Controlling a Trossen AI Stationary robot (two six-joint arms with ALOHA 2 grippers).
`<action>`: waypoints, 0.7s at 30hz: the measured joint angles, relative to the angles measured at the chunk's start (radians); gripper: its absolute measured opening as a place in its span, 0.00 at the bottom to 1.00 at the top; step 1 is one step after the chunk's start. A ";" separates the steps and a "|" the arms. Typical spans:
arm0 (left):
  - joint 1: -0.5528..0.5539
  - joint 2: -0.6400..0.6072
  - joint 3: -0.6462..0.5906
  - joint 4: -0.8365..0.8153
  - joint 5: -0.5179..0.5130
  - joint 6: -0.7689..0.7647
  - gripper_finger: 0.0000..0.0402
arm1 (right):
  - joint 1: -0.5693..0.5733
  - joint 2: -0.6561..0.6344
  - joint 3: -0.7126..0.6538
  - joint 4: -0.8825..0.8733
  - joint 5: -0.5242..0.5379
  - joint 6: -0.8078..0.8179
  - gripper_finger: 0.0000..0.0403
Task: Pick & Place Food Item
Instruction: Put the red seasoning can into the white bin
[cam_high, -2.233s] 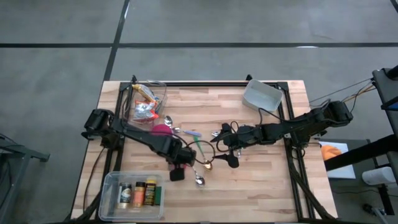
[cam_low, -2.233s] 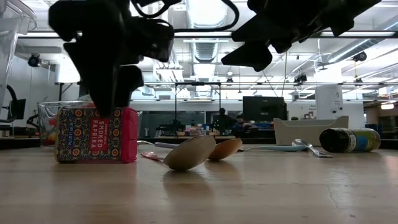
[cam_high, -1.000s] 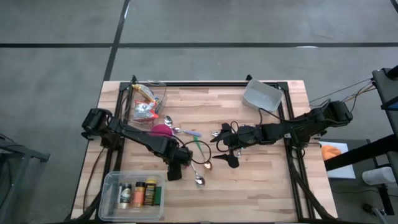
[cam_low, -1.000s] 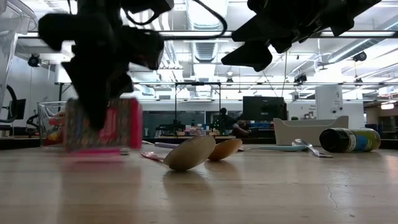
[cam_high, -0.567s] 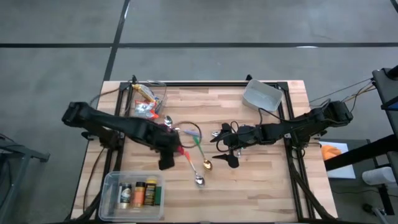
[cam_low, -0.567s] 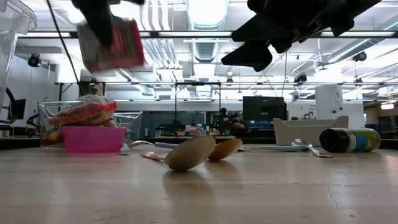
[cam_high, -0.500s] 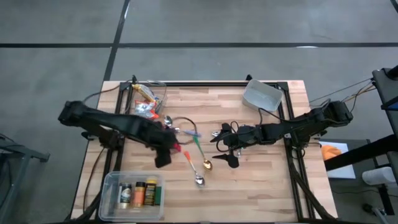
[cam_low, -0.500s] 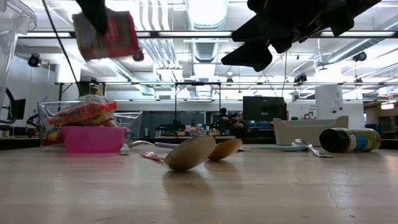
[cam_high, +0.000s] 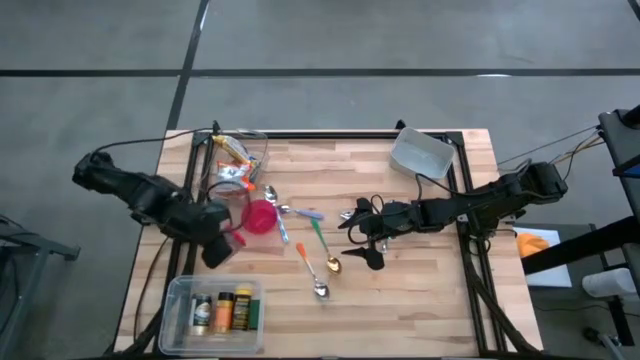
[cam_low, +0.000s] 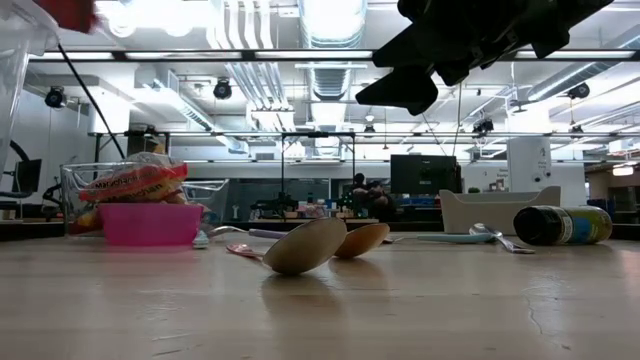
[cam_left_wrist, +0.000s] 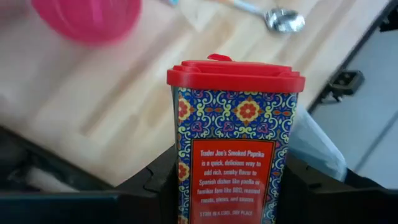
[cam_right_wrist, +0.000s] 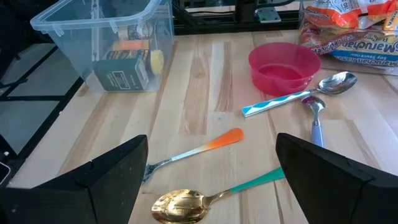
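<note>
The wooden surface (cam_high: 420, 285) carries a pink bowl (cam_high: 260, 216), a clear bin of jars (cam_high: 213, 307) and scattered spoons (cam_high: 322, 258). Above its left edge, the left gripper (cam_high: 214, 246) has its fingers (cam_left_wrist: 149, 186) clamped on either side of an upright paprika tin (cam_left_wrist: 235, 140) with a red lid. The right gripper (cam_high: 352, 243) hovers mid-surface, fingers (cam_right_wrist: 93, 180) spread wide, holding nothing.

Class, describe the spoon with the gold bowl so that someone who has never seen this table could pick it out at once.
Start at the pink bowl left of the table's middle; spoons fan out from it toward the centre. The gold spoon lies near the right gripper. It alone pairs a green handle with a gold bowl; its neighbours are silver.
</note>
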 joint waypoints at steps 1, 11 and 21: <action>-0.033 -0.002 0.000 0.000 0.003 -0.045 0.42 | 0.000 0.000 0.000 0.000 0.000 0.000 0.87; -0.336 0.052 0.000 0.071 0.011 -0.613 0.46 | 0.000 0.000 0.000 0.000 0.000 0.000 0.87; -0.453 0.219 -0.001 0.181 -0.016 -1.105 0.45 | 0.000 0.000 0.000 0.000 0.000 0.000 0.87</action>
